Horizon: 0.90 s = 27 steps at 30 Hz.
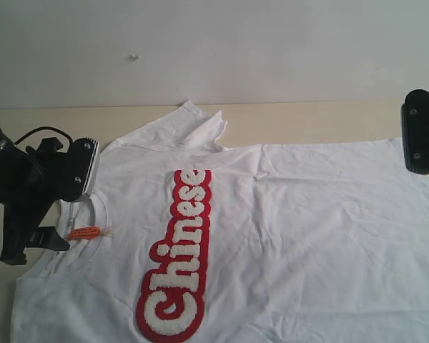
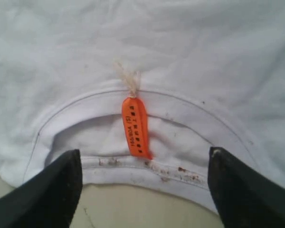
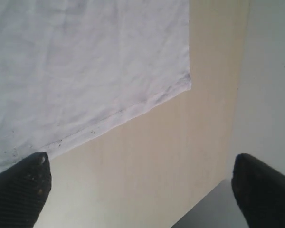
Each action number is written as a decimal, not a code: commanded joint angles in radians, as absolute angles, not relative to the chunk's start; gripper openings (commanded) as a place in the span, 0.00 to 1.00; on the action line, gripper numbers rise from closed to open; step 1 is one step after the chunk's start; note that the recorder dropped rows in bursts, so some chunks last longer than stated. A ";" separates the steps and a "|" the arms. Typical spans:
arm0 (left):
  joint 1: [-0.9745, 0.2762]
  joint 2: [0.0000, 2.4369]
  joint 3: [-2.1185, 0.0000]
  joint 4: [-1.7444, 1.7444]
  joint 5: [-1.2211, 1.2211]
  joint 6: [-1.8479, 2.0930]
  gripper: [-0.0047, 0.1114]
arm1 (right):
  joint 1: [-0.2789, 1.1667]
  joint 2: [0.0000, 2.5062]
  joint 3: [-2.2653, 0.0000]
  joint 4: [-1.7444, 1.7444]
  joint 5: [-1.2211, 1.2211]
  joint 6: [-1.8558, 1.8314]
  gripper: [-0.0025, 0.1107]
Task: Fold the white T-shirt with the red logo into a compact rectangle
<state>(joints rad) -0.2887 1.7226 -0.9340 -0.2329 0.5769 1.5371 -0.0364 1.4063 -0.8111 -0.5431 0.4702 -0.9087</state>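
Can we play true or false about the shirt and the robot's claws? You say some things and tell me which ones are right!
1. The white T-shirt lies spread out on the table. True.
2. The red logo spells "Japanese". False: the fluffy white letters spell "Chinese".
3. An orange tag hangs at the shirt's collar. True.
4. The right gripper is pinching the shirt. False: its jaws stand wide open with nothing between them, near a corner of the shirt's edge.
5. The left gripper is open, by the collar. True.
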 commanded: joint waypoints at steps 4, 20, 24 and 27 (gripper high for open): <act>-0.290 1.721 -0.916 -0.285 0.571 1.541 0.65 | -0.048 1.412 -0.857 -0.489 0.569 -1.031 0.90; -0.290 1.721 -0.913 -0.295 0.603 1.541 0.65 | -0.243 1.782 -1.181 -0.158 0.838 -1.531 0.90; -0.290 1.721 -0.892 -0.293 0.565 1.580 0.65 | -0.298 1.866 -1.217 -0.107 0.826 -1.685 0.90; -0.290 1.723 -0.880 -0.293 0.532 1.597 0.65 | -0.298 1.901 -1.215 -0.089 0.737 -1.707 0.90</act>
<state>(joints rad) -0.2887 1.7226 -0.8901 -0.2886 0.5651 1.5789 -0.2915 1.8718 -1.2058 -0.1212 0.8024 -1.6631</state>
